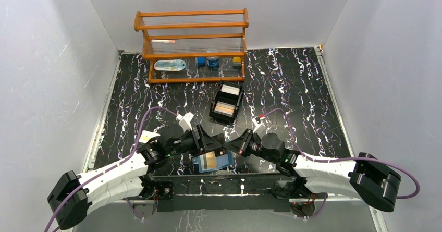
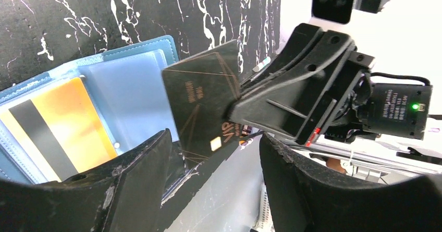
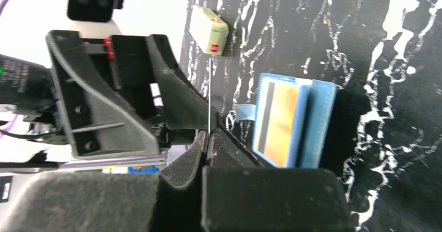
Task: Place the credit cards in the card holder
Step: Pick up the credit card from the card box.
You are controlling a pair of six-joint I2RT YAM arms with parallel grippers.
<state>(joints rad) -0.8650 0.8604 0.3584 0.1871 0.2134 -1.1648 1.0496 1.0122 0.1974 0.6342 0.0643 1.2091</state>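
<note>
The card holder, a blue wallet, lies open near the table's front edge, with a yellow card in one slot. My right gripper is shut on a black credit card and holds it tilted at the wallet's right edge. In the right wrist view the card shows edge-on as a thin line between the closed fingers, with the wallet to the right. My left gripper is open, its fingers either side of the card's lower corner. More credit cards lie in white and tan stacks.
The stacks sit in a black two-compartment box at mid-table. A wooden rack with small items stands at the back. A cream packet with a red mark lies near the left arm. White walls enclose the table.
</note>
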